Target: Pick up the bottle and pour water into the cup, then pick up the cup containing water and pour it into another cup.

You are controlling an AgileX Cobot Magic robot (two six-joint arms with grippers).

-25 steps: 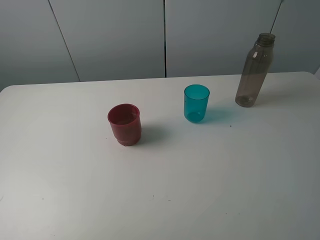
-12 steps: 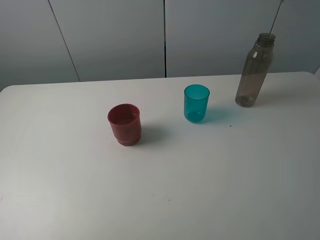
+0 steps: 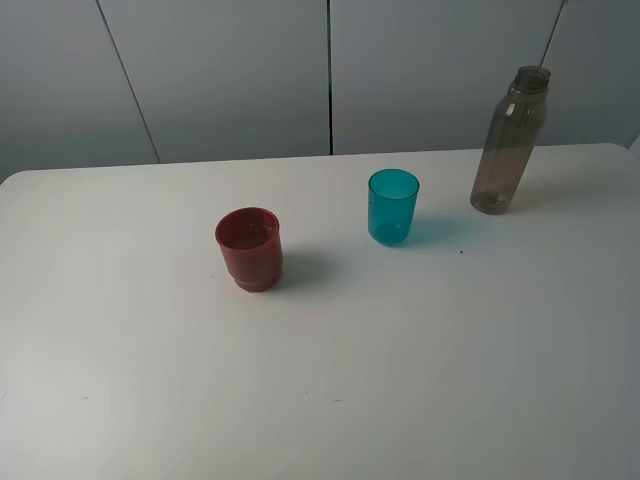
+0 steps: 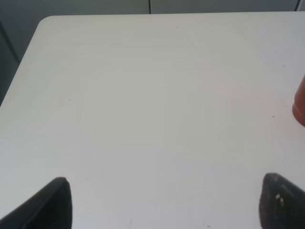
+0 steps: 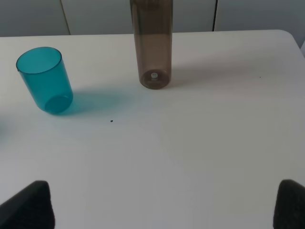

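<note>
Plastic, tall, smoky grey-brown and slim, the bottle (image 5: pixel 151 45) looks light, smooth and tippy, so my spread right claw (image 5: pixel 162 205) should take its mid-body.

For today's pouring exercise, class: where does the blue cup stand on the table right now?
In the high view the blue cup stands upright right of the table's middle, between the red cup on its left and the tall bottle on its right, touching neither.

high front overview, low wrist views
</note>
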